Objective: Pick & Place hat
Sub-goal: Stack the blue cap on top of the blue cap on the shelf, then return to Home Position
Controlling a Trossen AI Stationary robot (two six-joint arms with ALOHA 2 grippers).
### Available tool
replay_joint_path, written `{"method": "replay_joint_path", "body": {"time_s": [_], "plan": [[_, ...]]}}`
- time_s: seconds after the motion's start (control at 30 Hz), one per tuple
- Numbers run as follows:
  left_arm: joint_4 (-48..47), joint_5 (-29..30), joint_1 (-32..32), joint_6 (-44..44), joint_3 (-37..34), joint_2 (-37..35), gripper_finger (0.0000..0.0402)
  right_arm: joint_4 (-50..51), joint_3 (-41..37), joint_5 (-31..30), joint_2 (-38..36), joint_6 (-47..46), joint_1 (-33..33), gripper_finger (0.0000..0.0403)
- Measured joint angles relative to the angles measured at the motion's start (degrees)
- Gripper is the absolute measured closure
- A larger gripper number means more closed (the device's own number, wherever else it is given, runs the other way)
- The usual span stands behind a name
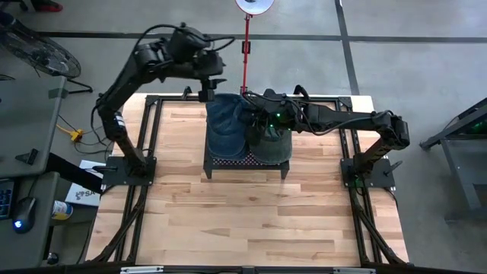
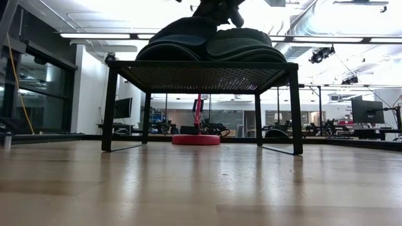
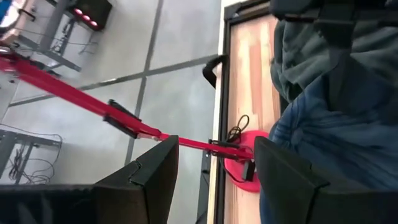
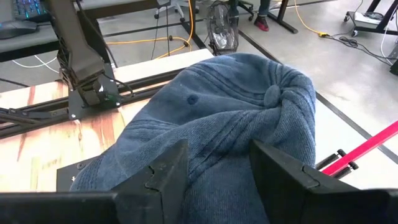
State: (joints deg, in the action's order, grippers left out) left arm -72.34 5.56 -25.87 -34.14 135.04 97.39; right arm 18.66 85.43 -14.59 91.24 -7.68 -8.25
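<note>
A blue denim hat and a dark green hat lie side by side on top of a black mesh rack at the table's far middle. In the low view both hats rest on the rack's top. My right gripper is open and hangs low over the blue hat's crown, one finger on each side of a bulge of its cloth. My left gripper is open and hovers off the rack's far left corner, with the blue hat beside it. My right gripper comes at the blue hat from the table's right, slanting down. Blue cloth fills the gap between the open fingers. I cannot tell whether the fingers touch it. The hat lies flat on the rack.
A red lamp pole rises from a round red base at the table's far edge, just behind the rack. Black frame rails run along the table's left and right sides. Bare wood stretches in front of the rack.
</note>
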Motion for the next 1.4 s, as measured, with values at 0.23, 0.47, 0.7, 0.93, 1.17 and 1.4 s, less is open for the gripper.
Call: {"method": "replay_joint_path", "body": {"time_s": [0.23, 0.47, 0.7, 0.93, 1.17, 1.4], "plan": [[0.22, 0.02, 0.0, 2.08, 0.0, -3.16, 0.0197, -0.05, 0.0, 1.6, -0.6, 0.0, 0.02, 0.0237], [-0.57, -0.25, 0.0, 4.16, 0.0, -3.76, 0.0197, -0.09, -0.02, 2.1, -1.04, 0.0, 0.02, 0.0237], [-1.56, -0.3, 0.0, 6.24, -0.02, -3.74, 0.0197, 0.28, -0.02, 3.26, -2.76, -0.59, 0.04, 0.0237], [-2.69, -2.69, 0.0, 10.15, -0.04, -4.18, 0.0197, 1.82, -0.02, 4.68, -7.12, -1.35, 0.93, 0.0237], [-5.56, -6.9, 0.02, 16.97, -0.05, -5.92, 0.0197, 4.19, -0.02, 4.48, -14.08, -1.64, 3.52, 0.0237], [-16.28, -11.2, 0.02, 19.46, -0.06, -9.18, 0.0197, 15.71, 0.0, 4.07, -23.47, -4.97, 8.44, 0.0237]]}}
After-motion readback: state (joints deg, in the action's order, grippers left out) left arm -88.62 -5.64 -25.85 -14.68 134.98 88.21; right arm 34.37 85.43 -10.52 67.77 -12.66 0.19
